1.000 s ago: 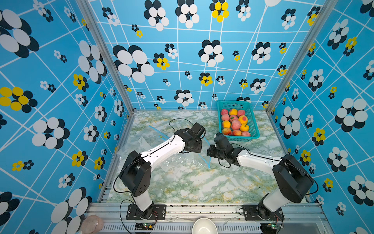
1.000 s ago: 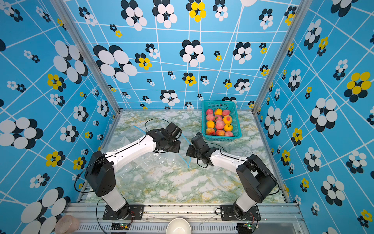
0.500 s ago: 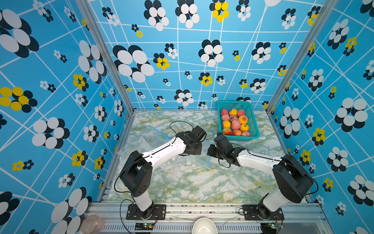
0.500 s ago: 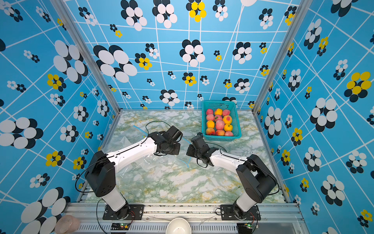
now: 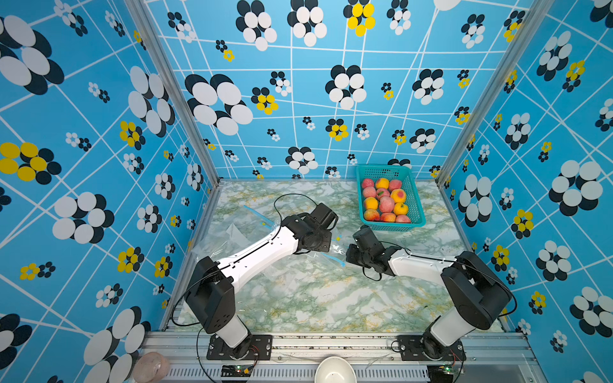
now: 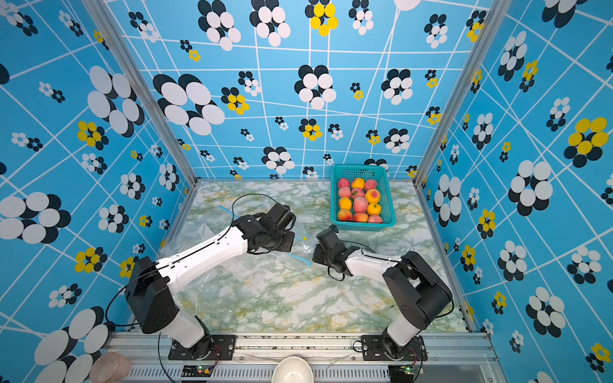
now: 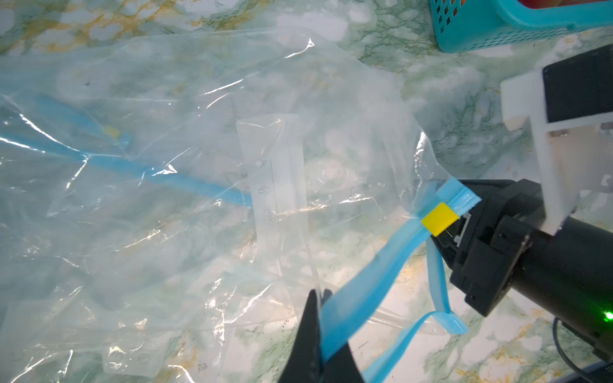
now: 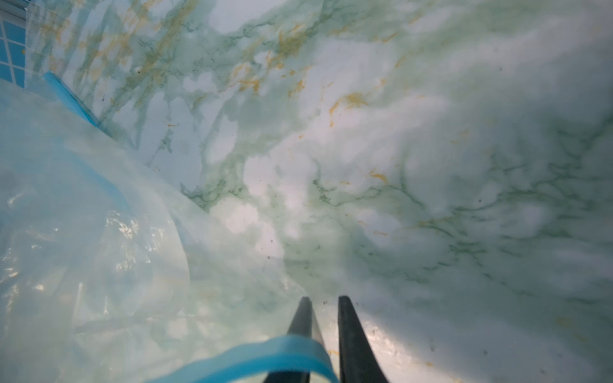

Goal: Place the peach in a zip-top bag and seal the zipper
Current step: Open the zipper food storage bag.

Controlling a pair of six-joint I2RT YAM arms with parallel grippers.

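Observation:
A clear zip-top bag (image 7: pixel 199 165) lies crumpled on the marble table (image 5: pixel 331 298), its blue zipper strip (image 7: pixel 368 282) lifted. My left gripper (image 7: pixel 319 293) is shut on that strip, a short way from the yellow slider (image 7: pixel 439 219). In both top views the left gripper (image 5: pixel 326 244) (image 6: pixel 288 243) faces the right gripper (image 5: pixel 348 257) (image 6: pixel 315 257) across the bag's mouth. My right gripper (image 8: pixel 323 298) stands open by a narrow gap, with a loop of blue strip (image 8: pixel 265 351) draped over one finger. Several peaches (image 5: pixel 386 204) sit in the teal basket (image 5: pixel 417 205); no peach is in the bag.
Another clear bag with its own blue zipper (image 5: pixel 258 215) lies under and behind the left arm, toward the left wall. The basket (image 6: pixel 388 199) stands at the back right. A white bowl (image 5: pixel 333 371) and a pinkish lump (image 5: pixel 151 368) sit beyond the table's front rail.
My left gripper has come up slightly and shut on the blue zipper strip. My right gripper's fingers have parted slightly; that arm has moved down and sideways.

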